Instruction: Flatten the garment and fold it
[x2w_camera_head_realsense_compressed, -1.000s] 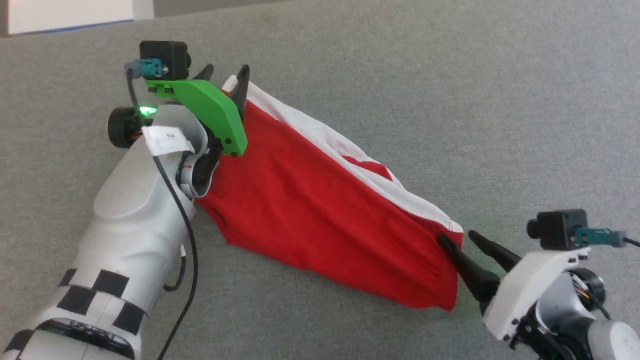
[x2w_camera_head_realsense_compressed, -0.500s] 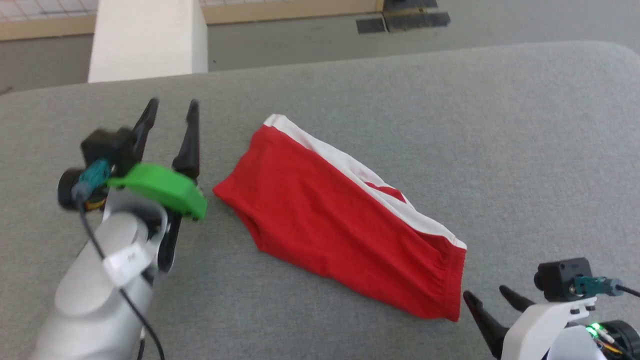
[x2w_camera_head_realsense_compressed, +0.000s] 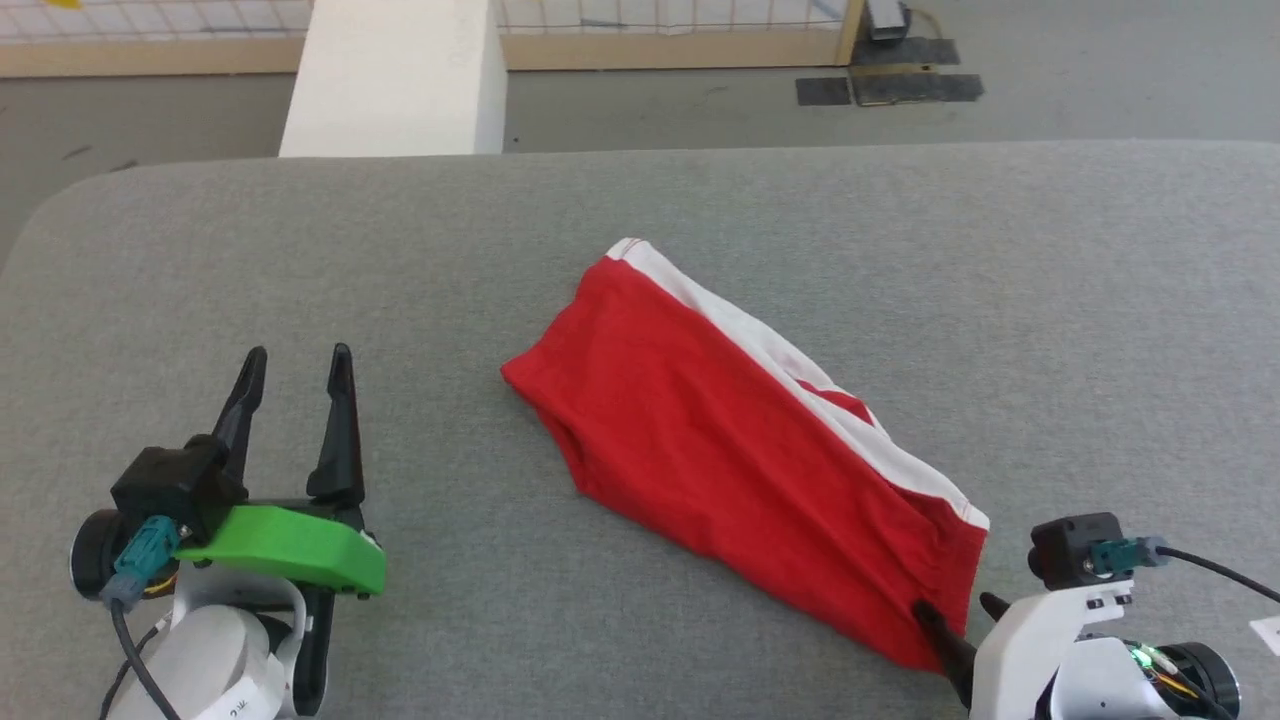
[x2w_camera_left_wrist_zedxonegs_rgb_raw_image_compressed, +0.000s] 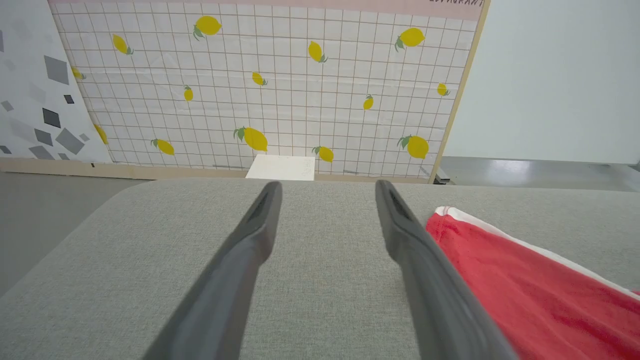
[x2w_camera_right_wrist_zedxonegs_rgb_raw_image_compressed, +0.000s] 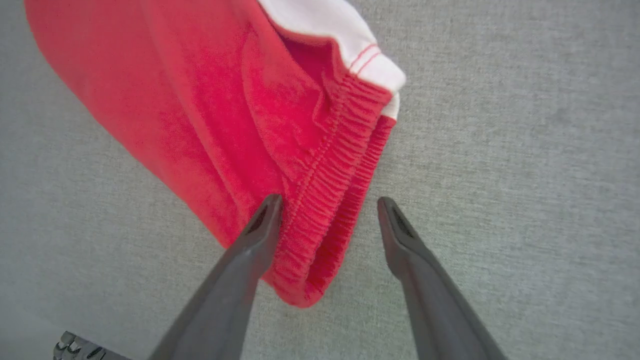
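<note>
Red garment (x2w_camera_head_realsense_compressed: 740, 450), white band along far edge, laid diagonally on grey desk (x2w_camera_head_realsense_compressed: 300, 250). Well apart leftward: left claw (x2w_camera_head_realsense_compressed: 300, 350), spread, empty. Astride near-right hem: right claw (x2w_camera_right_wrist_zedxonegs_rgb_raw_image_compressed: 327, 200), spread.

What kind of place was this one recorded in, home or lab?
Probably a staged test area, not a home: a lemon-print backdrop panel stands beyond the grey fabric-covered table, on bare grey floor. The garment lies on the table.

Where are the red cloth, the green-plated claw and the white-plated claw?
Soft bright red fabric garment with white band (x2w_camera_head_realsense_compressed: 720, 440): head view, middle of red panel.
Left gripper (x2w_camera_head_realsense_compressed: 300, 350): head view, midway between its dark fingertips.
Right gripper (x2w_camera_right_wrist_zedxonegs_rgb_raw_image_compressed: 329, 198): right wrist view, midway between its dark fingertips.
</note>
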